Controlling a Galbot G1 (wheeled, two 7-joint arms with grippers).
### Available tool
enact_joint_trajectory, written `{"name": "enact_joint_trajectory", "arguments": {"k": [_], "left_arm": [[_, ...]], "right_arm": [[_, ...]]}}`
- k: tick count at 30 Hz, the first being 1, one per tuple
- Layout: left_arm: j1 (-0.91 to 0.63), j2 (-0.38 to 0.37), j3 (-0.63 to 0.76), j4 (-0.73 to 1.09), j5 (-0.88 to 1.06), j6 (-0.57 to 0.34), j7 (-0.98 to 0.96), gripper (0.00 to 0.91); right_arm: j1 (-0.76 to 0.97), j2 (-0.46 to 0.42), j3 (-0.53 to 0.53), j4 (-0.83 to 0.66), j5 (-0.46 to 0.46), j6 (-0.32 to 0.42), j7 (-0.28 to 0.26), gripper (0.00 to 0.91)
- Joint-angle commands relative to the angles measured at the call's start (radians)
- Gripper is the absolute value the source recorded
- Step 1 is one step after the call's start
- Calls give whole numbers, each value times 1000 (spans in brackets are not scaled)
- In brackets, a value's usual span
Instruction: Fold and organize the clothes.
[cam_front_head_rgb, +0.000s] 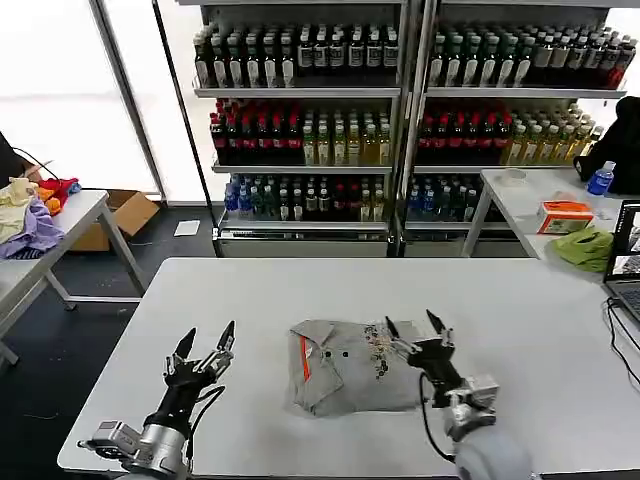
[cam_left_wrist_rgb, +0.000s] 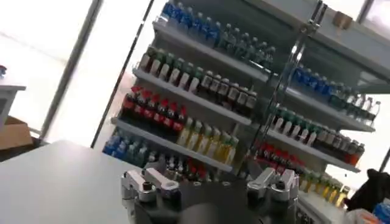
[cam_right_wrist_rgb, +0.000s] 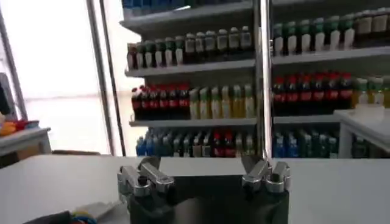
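A light grey shirt lies folded into a compact rectangle at the middle front of the white table, orange-red collar lining and a small multicoloured print showing. My left gripper is raised off the table left of the shirt, fingers spread open and empty. My right gripper hovers over the shirt's right edge, fingers apart with nothing between them. In the right wrist view a black cable with coloured wires peeks in beside the open gripper. The left wrist view has the open gripper pointing toward the shelves.
Drink shelves stand behind the table. A side table at the left holds a colourful fabric heap. Another table at the right carries a green cloth, an orange box, a blue bottle and a laptop. Cables trail at the right edge.
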Motion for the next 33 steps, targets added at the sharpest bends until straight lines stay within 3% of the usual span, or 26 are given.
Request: {"name": "enact_joint_trajectory", "arguments": {"k": [1, 4, 33], "left_arm": [[7, 16, -30, 22, 59, -14, 19, 907], [19, 22, -39, 16, 57, -16, 22, 907], [30, 15, -50, 5, 45, -10, 24, 907]], "right_arm": [[-223, -33, 426, -99, 211, 271, -250, 907], [-228, -18, 448, -153, 178, 293, -273, 907], [-227, 12, 342, -145, 128, 292, -235, 907]]}}
